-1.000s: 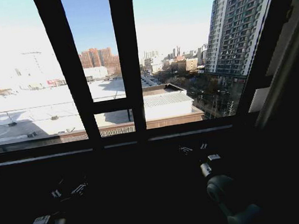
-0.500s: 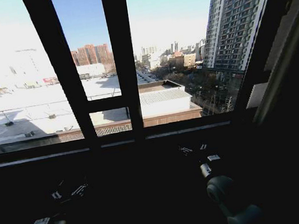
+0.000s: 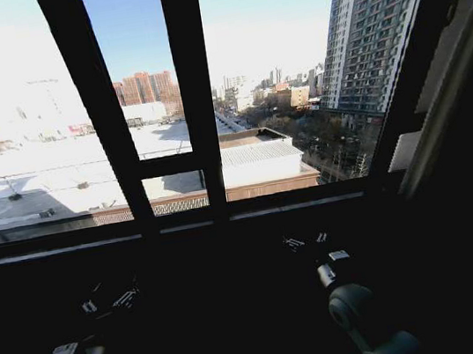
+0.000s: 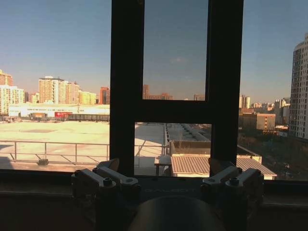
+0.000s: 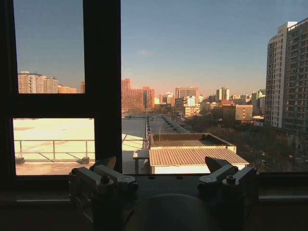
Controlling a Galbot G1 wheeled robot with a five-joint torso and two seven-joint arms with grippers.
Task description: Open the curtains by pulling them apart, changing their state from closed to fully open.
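The curtains are out of view; the window glass across the middle is uncovered, with city rooftops behind it. A pale slanted strip runs down the right side of the window, and I cannot tell whether it is fabric or wall. My left gripper is held low in the dark below the sill, open with nothing in it; in the left wrist view its fingers stand wide apart, facing the frame bars. My right gripper is also low under the sill and open, and its fingers hold nothing.
Two dark vertical window frame bars and a crossbar stand ahead, above a long sill. Below the sill is a dark wall. A dark slanted frame member closes the window on the right.
The window and the view outside have shifted a little to the left, so the camera has moved. Both grippers stay low and open; the right arm sits very slightly lower.
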